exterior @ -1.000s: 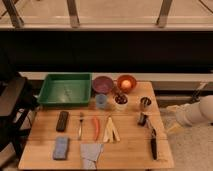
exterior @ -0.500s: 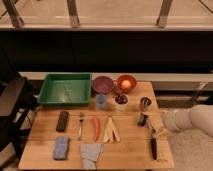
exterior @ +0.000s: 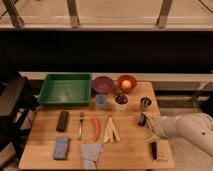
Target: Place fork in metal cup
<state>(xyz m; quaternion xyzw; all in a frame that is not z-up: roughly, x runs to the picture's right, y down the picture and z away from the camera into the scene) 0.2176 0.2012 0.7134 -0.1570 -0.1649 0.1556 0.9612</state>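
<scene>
Now the gripper (exterior: 144, 120) hangs over the right side of the table (exterior: 130, 150), with its fingers wide apart and holding nothing. The metal cup (exterior: 145, 103) stands just at its 12 o'clock. The fork (exterior: 80, 125) lies flat, far off at its 9 o'clock, beside the carrot (exterior: 95, 128).

gripper (exterior: 145, 121) | right table (exterior: 129, 151) edge (below metal cup (exterior: 145, 103)) | fork (exterior: 80, 125) untouched

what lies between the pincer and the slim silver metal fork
In the camera view the pincer is far right; between it and the slim silver fork lie an orange carrot and pale yellow wedge pieces.
</scene>
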